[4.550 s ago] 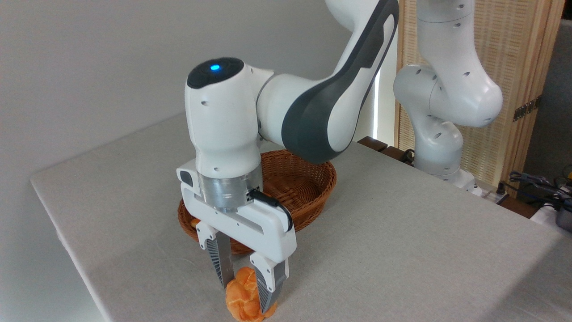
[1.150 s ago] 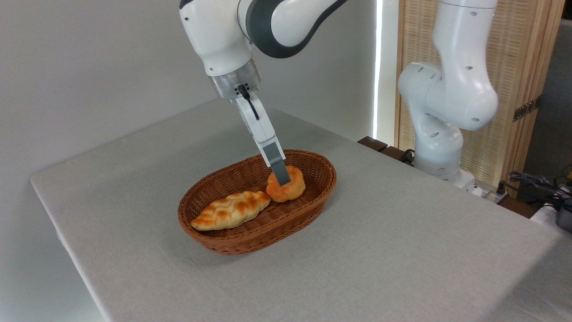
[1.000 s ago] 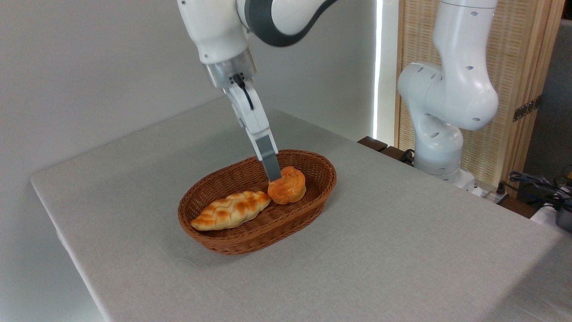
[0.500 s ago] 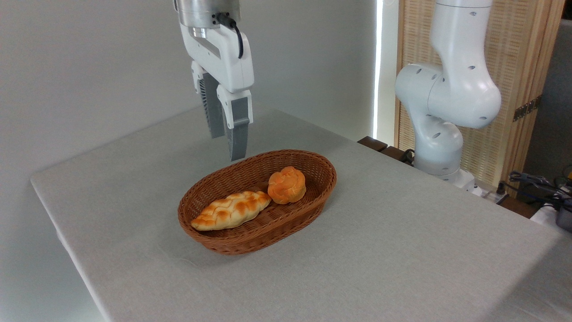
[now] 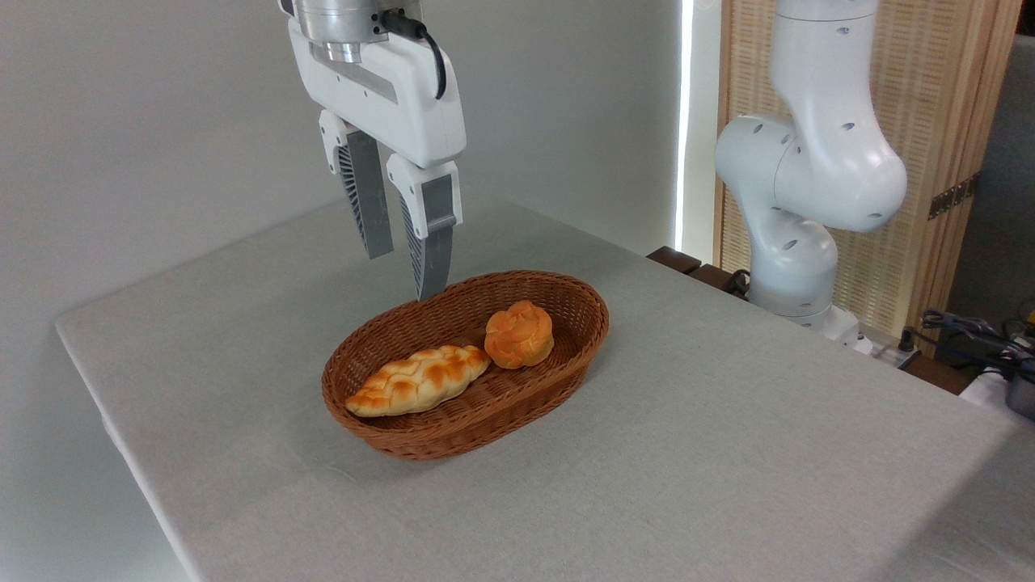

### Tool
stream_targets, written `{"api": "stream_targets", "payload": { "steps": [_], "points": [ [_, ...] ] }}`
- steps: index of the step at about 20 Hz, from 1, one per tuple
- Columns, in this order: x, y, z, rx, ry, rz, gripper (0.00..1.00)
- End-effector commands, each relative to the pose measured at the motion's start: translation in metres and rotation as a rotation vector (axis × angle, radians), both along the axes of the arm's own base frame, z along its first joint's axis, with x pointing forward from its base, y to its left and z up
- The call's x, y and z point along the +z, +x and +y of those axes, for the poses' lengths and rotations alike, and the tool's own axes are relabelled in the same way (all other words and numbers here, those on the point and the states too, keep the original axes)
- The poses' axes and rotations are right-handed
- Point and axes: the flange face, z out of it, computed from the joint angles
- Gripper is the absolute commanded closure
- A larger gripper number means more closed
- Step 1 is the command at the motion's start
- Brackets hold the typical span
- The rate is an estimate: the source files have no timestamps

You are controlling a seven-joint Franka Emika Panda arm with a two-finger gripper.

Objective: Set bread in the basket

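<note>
The small round orange-golden bread [image 5: 519, 335] lies inside the brown wicker basket [image 5: 558, 375], at its right end, touching the basket floor and the end of the braided loaf. My gripper [image 5: 404, 275] hangs open in the air above the basket's back left rim, well clear of the bread, with nothing between its fingers. Its fingers [image 5: 431, 255] point straight down.
A longer, paler braided loaf [image 5: 419, 379] lies in the basket's left half, next to the bread. The arm's white base [image 5: 796, 210] stands at the table's far right edge. Cables and gear [image 5: 982, 343] sit off the table at the right. The table's left edge [image 5: 113, 420] is near.
The gripper carried the bread from the table's front into the basket, let it go and rose. In the last half second it shifted slightly left and turned above the basket's rim.
</note>
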Motion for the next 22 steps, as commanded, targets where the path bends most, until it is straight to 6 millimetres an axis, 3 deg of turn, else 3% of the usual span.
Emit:
{"api": "stream_targets", "payload": {
  "steps": [1, 8, 22],
  "points": [
    [0.004, 0.002, 0.003, 0.032, -0.011, 0.013, 0.0],
    [0.005, 0.001, 0.016, 0.045, -0.002, 0.012, 0.0],
    [0.001, 0.002, 0.011, 0.081, 0.035, 0.021, 0.0]
  ]
}}
